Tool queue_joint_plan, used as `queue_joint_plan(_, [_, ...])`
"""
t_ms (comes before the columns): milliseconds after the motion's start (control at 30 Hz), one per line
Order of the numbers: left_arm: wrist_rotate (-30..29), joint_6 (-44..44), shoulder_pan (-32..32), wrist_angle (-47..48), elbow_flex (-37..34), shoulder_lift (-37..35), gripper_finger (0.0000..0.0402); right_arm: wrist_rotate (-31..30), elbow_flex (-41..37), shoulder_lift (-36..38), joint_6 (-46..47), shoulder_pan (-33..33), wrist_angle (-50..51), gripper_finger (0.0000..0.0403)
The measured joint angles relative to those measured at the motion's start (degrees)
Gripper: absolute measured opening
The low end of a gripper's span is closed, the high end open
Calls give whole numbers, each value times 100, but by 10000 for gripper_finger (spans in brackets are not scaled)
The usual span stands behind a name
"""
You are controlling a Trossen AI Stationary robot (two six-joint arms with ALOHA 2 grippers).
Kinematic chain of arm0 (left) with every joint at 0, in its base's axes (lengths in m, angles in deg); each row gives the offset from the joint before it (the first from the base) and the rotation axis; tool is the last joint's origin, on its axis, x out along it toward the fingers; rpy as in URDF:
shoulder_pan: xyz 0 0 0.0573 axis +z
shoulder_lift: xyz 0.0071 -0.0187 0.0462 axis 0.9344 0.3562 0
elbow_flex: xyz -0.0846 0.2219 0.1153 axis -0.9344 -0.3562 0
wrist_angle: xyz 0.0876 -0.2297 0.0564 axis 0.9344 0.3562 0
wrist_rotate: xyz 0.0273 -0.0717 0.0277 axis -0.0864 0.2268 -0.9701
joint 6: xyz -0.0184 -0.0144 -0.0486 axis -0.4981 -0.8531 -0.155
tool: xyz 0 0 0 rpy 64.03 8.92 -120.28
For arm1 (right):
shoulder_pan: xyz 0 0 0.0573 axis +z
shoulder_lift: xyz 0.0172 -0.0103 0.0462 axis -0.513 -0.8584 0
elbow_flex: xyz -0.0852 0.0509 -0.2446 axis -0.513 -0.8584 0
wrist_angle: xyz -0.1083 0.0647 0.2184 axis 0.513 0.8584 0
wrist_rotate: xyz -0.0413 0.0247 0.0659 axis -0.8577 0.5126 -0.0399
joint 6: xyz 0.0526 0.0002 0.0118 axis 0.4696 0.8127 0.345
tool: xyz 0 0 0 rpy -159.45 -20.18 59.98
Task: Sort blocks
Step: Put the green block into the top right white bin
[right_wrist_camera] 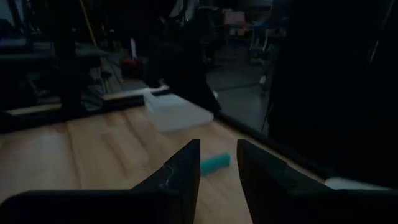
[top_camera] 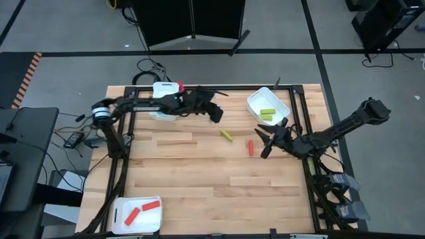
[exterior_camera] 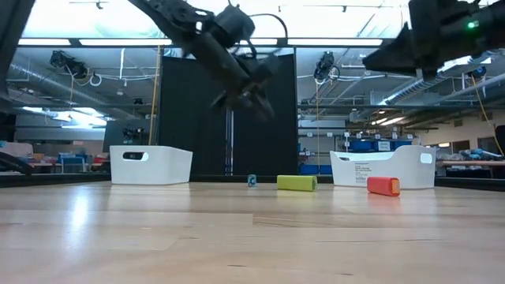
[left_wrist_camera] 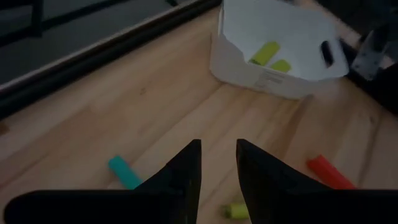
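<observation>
While both arms hang above the far half of the table [top_camera: 199, 179] with nothing held, the risks lie in the reach that comes next. The left gripper [top_camera: 216, 114] hovers with its fingers a little apart, just beside the loose yellow-green block [top_camera: 226, 135]; the left wrist view shows that block almost under the fingertips, with a teal block [left_wrist_camera: 124, 172] off to one side. A descent aimed slightly off could knock the small bar rolling instead of straddling it. The right gripper [top_camera: 265, 141], also slightly open, sits close to the loose red block [top_camera: 250, 147], and the two arms are near each other here, so simultaneous reaches could make them clash. Dropping a block into the wrong tray is the other hazard, since colours are already separated.

Counted, I see three white trays: a far-right tray [top_camera: 267, 105] holding two yellow-green blocks [top_camera: 267, 113], a near-left tray [top_camera: 136, 215] holding two red blocks [top_camera: 141, 210], and a far-left tray [top_camera: 163, 99] whose contents the left arm hides. Loose on the wood lie three blocks: one yellow-green, one red, one teal.
</observation>
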Motion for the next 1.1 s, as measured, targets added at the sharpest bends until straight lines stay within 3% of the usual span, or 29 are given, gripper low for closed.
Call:
queue_joint_plan(233, [46,21,150,321,554,705,108,35,0,208,1311,276,1456,117])
queue_joint_plan(433, [44,175,150,284,656,828,108,183,0,56,1972,413,2010,118])
queue_joint_plan(567, [163,303,150,334,673,825,108,223,0,-16,2043,418,2026,118])
queue_joint_plan(833, [1440,1499,-257,-435,700,868,108,224,4,113,1835,416,2013,118])
queue_joint_plan(1100, [1371,2315,-577,-269,731,894,108,302,4,786,1263,425,1833,118])
